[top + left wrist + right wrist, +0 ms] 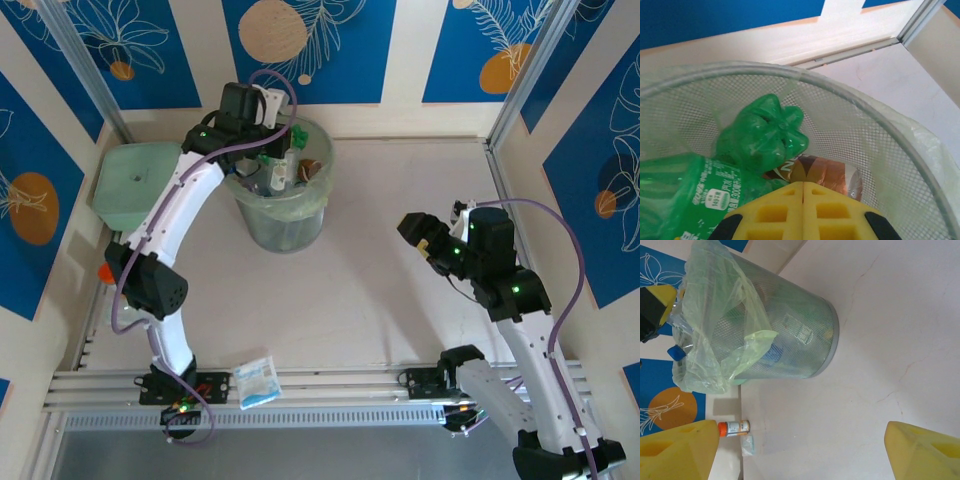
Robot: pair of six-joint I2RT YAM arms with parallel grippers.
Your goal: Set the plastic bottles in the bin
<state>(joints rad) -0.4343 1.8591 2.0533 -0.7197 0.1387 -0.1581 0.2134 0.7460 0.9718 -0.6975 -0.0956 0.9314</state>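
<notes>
Two robot arms: white curved plastic shells, black joint housings, and a lilac cable looping along each. Small green lights glow on the joints. Blocky yellow fingers with square recesses end each arm.

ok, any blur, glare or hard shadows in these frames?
Top external: even light, soft shadow beside the bin, no glare. Left wrist: green bottle sharp, shut left gripper softer. Right wrist: bin sharp, open right gripper fingers blurred.
</notes>
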